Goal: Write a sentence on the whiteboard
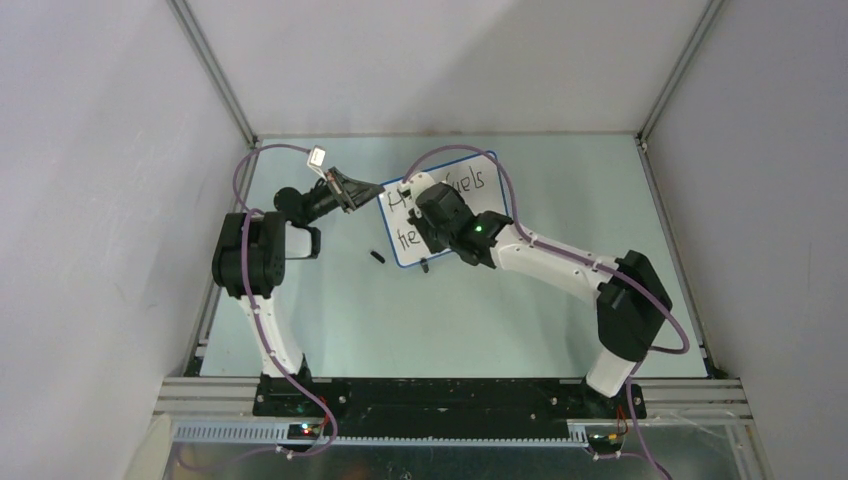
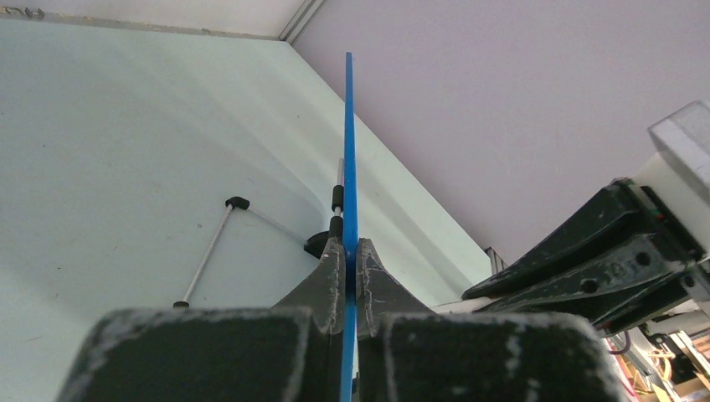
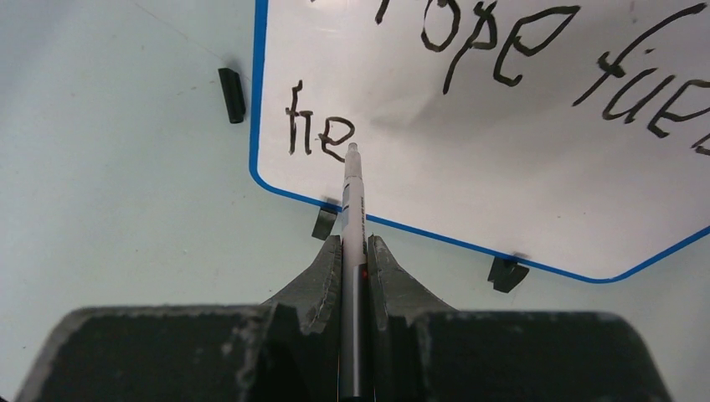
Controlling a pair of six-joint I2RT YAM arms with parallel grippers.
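The whiteboard point(image 1: 487, 196) with its thin blue frame sits at the back middle of the table. Its blue edge point(image 2: 349, 142) runs edge-on between the jaws of my left gripper point(image 2: 350, 255), which is shut on the board's left edge point(image 1: 380, 192). The sentence point(image 3: 502, 50) reads "Hope fuel" on the top line, cut off at the view's edge, and "he" point(image 3: 321, 134) on the second. My right gripper point(image 3: 353, 251) is shut on a slim black-and-white marker point(image 3: 352, 197), whose tip sits just right of the "e". The right wrist point(image 1: 445, 215) covers part of the board from above.
A small black cap point(image 1: 377, 257) lies on the table left of the board's lower corner, also seen as a cap point(image 3: 232, 94) from the right wrist. Two black clip feet point(image 3: 506, 274) line the board's lower edge. A thin white rod with black ends point(image 2: 206, 255) shows beside the board.
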